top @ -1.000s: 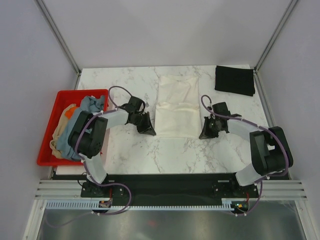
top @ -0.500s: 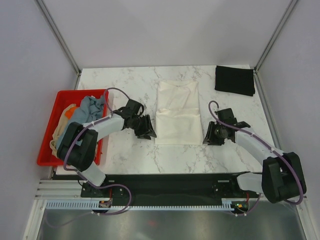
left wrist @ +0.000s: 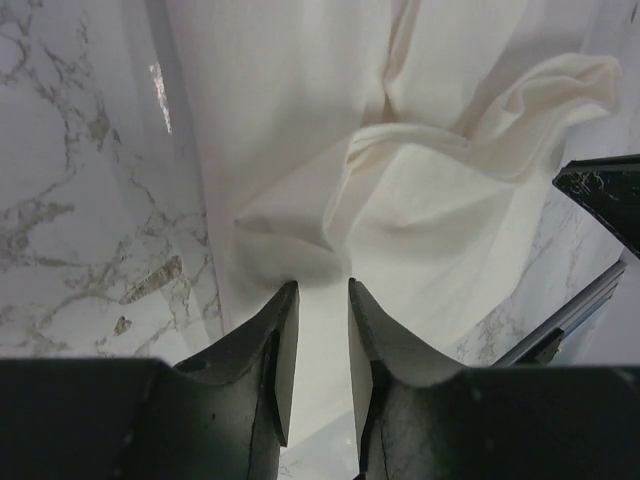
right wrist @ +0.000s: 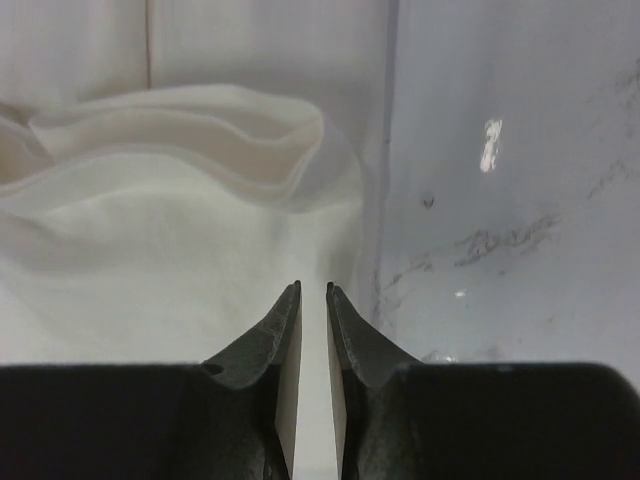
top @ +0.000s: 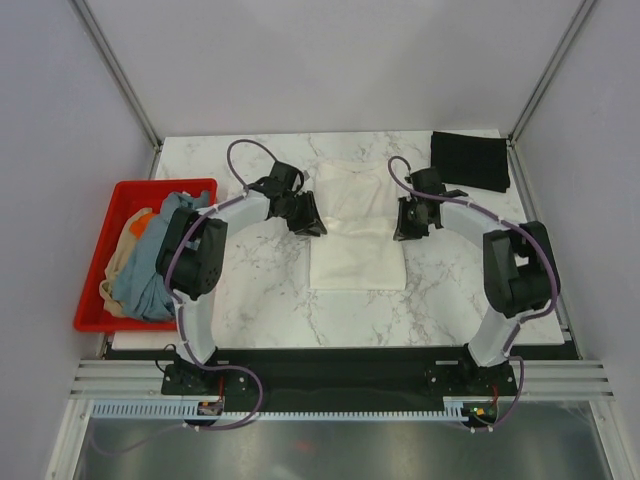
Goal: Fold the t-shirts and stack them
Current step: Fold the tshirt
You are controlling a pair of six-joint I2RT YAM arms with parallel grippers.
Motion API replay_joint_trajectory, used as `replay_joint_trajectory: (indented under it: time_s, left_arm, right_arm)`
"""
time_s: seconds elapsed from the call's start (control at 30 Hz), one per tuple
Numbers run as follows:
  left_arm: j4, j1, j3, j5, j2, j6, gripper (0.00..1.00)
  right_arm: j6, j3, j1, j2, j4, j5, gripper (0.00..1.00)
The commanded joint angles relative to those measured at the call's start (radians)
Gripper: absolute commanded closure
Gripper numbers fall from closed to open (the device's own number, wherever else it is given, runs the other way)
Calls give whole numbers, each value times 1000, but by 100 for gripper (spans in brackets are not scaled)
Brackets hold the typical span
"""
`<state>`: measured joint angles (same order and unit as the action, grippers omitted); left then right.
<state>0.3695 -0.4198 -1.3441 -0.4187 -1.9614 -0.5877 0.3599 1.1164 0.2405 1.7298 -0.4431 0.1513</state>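
A cream-white t-shirt (top: 357,255) lies folded lengthwise in the middle of the marble table, its middle rumpled into a raised fold (left wrist: 430,200) (right wrist: 150,220). My left gripper (top: 310,222) (left wrist: 320,285) hangs low at the shirt's left edge, its jaws a narrow gap apart with nothing between them. At the right edge my right gripper (top: 402,228) (right wrist: 313,287) also shows a thin gap, and only the cloth below is seen through it. A folded black t-shirt (top: 470,160) lies at the back right. Grey-blue (top: 150,270), orange (top: 140,218) and tan (top: 118,262) t-shirts are heaped in the crate.
The red plastic crate (top: 95,300) stands at the table's left edge. Metal frame posts rise at the back corners. Bare marble (top: 260,290) shows on both sides of the cream shirt and in front of it.
Both grippers have moved from the shirt's near end to its far half. Their jaws were shut a second ago, then opened, and are now a narrow gap apart. The shirt's middle is now rumpled.
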Motion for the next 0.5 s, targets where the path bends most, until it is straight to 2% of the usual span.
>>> replay_joint_trajectory:
  time_s: [0.0,0.23,0.4,0.47]
  left_arm:
    - [-1,13,-107,24,-65,49,67]
    - [-1,64,-196,57,-143,39,66]
    - [-3,78,-234,38,-162,52,64]
    - [-3,78,-239,-3,-157,75,63]
  right_arm:
    - [-55,133,-6,101,35,-44,77]
    - [-70,252,-27,235,41,-101,76]
    - [-73,257,-40,237,35,-107,75]
    - [-94,246,-46,215,35,-61,69]
